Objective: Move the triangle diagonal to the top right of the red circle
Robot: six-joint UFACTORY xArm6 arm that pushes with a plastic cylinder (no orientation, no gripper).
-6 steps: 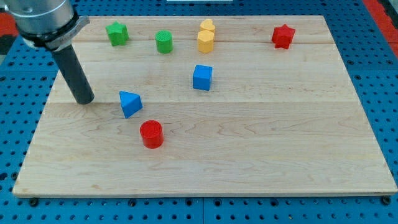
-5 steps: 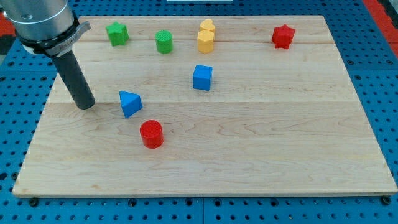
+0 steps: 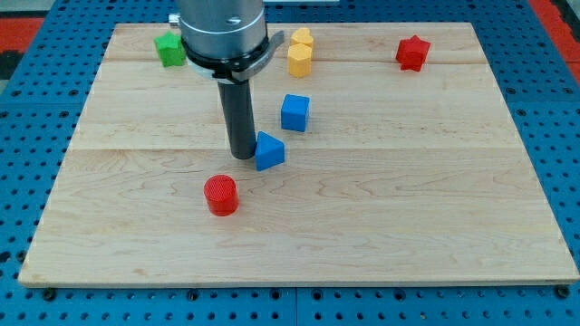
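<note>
The arm's wide grey housing (image 3: pixel 222 32) runs off the view's top and hides a stretch of the board's far edge; whatever sits behind it cannot be made out, and only the green star (image 3: pixel 169 49) peeks out on its left side. There is no gripper here to open or close, just a straight dark rod, matte and cylindrical, and my tip (image 3: pixel 242 156) rests on the wood touching the left face of the blue triangle (image 3: pixel 268 151), holding nothing. That triangle, a small smooth wedge, sits a little left of the board's middle, up and to the right of the red circle (image 3: pixel 220 195), a short ribbed cylinder nearer the bottom edge. The blue cube (image 3: pixel 294 112) stands just above the triangle, slightly to its right and apart from it. Two yellow blocks sit close together by the top edge: a yellow hexagon (image 3: pixel 299 61) in front, and another yellow piece (image 3: pixel 303 38) behind it whose shape is hard to tell. A red star (image 3: pixel 412 52) lies towards the top right corner. The wooden board (image 3: pixel 408 199) is pale planked timber with visible grain, lying on a blue pegboard table (image 3: pixel 562 109).
</note>
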